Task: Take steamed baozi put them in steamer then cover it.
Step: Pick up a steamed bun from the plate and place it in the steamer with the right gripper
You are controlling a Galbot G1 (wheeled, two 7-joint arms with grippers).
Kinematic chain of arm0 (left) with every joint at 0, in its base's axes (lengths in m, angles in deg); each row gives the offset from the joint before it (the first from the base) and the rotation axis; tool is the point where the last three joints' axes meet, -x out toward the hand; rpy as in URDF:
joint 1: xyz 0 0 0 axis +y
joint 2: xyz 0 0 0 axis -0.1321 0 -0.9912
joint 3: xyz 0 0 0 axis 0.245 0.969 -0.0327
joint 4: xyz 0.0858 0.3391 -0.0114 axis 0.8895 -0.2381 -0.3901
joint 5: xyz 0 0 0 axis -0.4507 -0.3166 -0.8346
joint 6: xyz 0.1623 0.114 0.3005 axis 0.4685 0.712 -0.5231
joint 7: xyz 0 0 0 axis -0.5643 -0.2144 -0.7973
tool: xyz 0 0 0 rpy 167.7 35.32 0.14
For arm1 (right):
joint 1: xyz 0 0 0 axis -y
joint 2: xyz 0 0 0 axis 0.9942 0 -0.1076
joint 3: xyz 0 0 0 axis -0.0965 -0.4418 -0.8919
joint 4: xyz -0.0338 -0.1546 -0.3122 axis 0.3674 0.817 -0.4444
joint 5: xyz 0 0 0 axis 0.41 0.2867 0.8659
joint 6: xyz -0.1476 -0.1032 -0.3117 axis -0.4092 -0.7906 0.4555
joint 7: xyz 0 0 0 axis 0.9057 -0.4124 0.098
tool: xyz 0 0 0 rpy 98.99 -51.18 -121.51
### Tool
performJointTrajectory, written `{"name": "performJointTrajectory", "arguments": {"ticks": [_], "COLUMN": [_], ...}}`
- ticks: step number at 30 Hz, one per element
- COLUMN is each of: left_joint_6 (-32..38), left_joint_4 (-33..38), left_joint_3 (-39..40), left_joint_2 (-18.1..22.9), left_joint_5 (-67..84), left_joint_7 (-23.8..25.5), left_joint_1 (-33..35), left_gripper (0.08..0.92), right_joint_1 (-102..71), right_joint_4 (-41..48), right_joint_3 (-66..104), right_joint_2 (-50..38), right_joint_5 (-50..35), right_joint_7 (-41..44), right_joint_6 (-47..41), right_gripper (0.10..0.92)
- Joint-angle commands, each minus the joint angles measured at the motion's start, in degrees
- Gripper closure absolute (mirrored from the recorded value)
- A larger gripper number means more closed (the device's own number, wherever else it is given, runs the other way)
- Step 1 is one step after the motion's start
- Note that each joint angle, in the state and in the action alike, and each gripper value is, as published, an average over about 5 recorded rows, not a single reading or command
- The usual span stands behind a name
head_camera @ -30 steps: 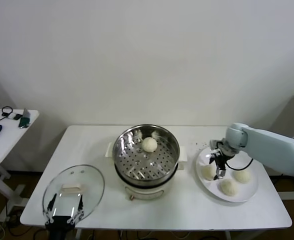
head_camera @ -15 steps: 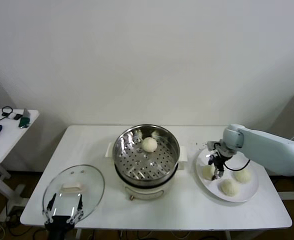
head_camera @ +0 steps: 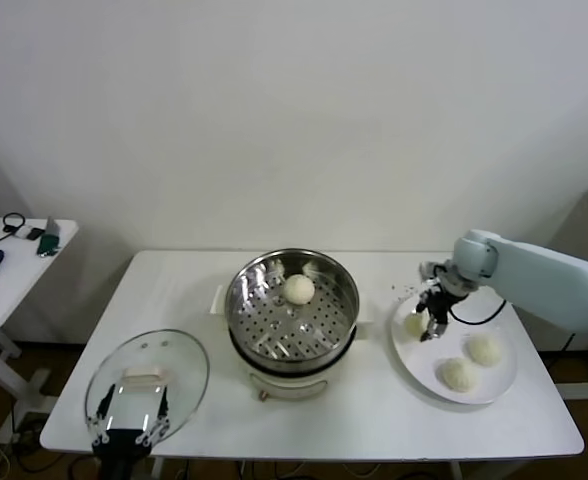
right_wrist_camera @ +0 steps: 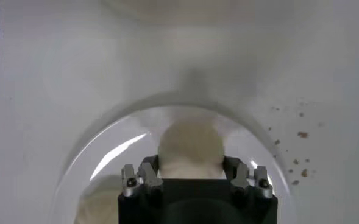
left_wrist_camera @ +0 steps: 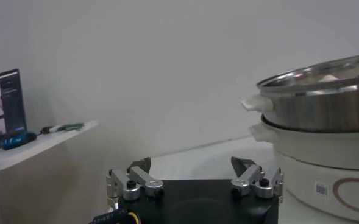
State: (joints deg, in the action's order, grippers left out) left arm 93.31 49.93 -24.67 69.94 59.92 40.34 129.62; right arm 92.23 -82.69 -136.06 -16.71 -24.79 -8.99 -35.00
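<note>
White table carries steamer, cover and plate; right tool clamps a baozi.

Head cam high, looking down over everything. Left wrist cam low, level with steamer. Right wrist cam close above plate.

The light is soft and even, and the shiny round steel steamer pot has bright spots at its 9 o'clock rim. The clear round glass lid shows white glare. Both wrist views look dim and fuzzy.
</note>
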Motion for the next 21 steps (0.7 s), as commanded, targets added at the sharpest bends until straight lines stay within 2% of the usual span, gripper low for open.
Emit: {"name": "performJointTrajectory", "arguments": {"ticks": [1,5,10,21], "left_joint_6": [-0.1,-0.5,-0.6,-0.2], "left_joint_4": [0.3,0.8,1.2,2.4], "left_joint_3": [0.9,2.2,4.0,4.3], "left_joint_2": [-0.1,-0.4,-0.5,-0.3], "left_joint_5": [-0.2,-1.1,-2.1,-1.2], "left_joint_7": [0.0,0.0,-0.1,0.2], "left_joint_1": [-0.1,-0.4,-0.6,-0.5], "left_gripper": [0.177,0.177,0.177,0.177], "right_joint_1": [16.9,25.5,30.5,28.1], "right_joint_4": [-1.1,-1.7,-3.2,-6.0], "right_joint_3": [-9.2,-16.0,-19.2,-17.4], "right_joint_2": [2.1,6.9,12.5,25.2], "right_joint_5": [-13.0,-22.5,-30.3,-34.1], "right_joint_7": [-0.2,-0.7,-2.4,-7.0], "right_joint_6": [0.0,-0.1,-0.4,-2.4], "right_gripper": [0.347,0.346,0.339,0.344]}}
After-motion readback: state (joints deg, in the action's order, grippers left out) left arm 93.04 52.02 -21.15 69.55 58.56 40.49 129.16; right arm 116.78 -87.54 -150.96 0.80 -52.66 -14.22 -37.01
